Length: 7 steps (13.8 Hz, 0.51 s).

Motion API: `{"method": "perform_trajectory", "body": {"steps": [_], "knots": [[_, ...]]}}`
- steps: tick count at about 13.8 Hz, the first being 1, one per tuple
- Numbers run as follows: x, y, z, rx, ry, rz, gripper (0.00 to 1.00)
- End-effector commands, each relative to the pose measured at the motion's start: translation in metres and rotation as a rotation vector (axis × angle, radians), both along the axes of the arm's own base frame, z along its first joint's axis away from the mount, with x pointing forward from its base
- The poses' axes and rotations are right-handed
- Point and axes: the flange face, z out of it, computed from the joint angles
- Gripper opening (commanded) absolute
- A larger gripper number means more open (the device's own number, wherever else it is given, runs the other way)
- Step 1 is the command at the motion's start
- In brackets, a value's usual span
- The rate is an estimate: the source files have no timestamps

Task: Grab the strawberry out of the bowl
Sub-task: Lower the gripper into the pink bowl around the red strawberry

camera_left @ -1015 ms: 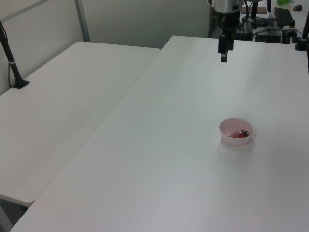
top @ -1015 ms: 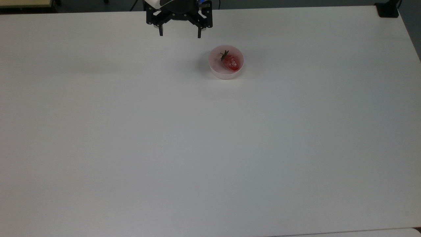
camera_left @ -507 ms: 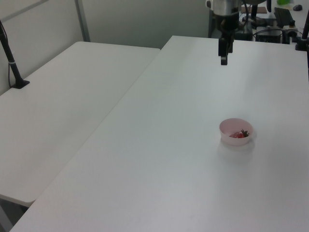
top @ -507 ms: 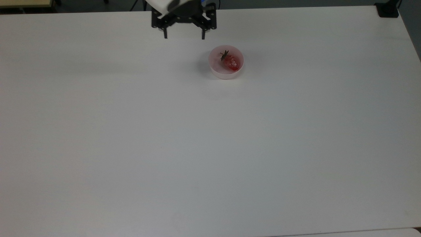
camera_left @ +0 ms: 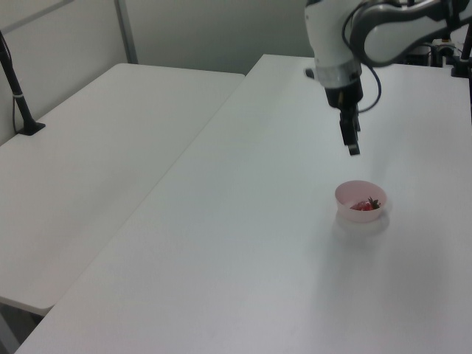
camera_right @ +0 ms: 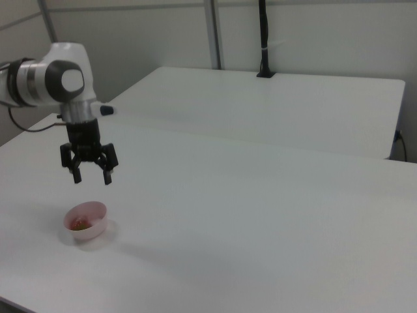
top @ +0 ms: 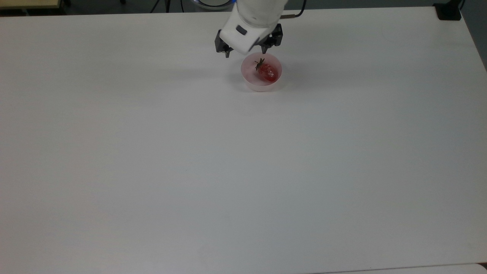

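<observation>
Strawberry (top: 268, 72): small, glossy red, whitish speckles, dark green leafy cap. Lies on side inside bowl (top: 249, 81), cap toward top view's upper left, tip toward top view's lower right, resting near bowl's wall on top view's right. In left view strawberry (camera_left: 364, 205) shows as red patch low in bowl (camera_left: 348, 198).

Bowl: small, round, pale pink, slightly translucent, plain straight sides, upright. Stands on white surface (top: 243, 171), close to far edge in top view, about midway along it.

Two white tables (camera_right: 273, 195) stand side by side before pale partition walls (camera_right: 313, 36).
</observation>
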Motion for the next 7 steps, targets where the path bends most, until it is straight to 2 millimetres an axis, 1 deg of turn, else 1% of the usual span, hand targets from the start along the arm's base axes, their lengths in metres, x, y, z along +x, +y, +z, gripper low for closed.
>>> {"method": "perform_trajectory", "body": {"steps": [1, 2, 3, 4, 6, 7], "knots": [[-0.025, 0.028, -0.049, 0.001, 0.036, 0.078, 0.94], [-0.027, 0.032, -0.060, -0.006, 0.051, 0.091, 0.90], [-0.030, 0.035, -0.071, -0.014, 0.071, 0.099, 0.89], [-0.031, 0.038, -0.079, -0.017, 0.076, 0.105, 0.89], [-0.030, 0.044, -0.090, -0.012, 0.067, 0.115, 0.84], [-0.030, 0.046, -0.099, -0.012, 0.070, 0.119, 0.82]]}}
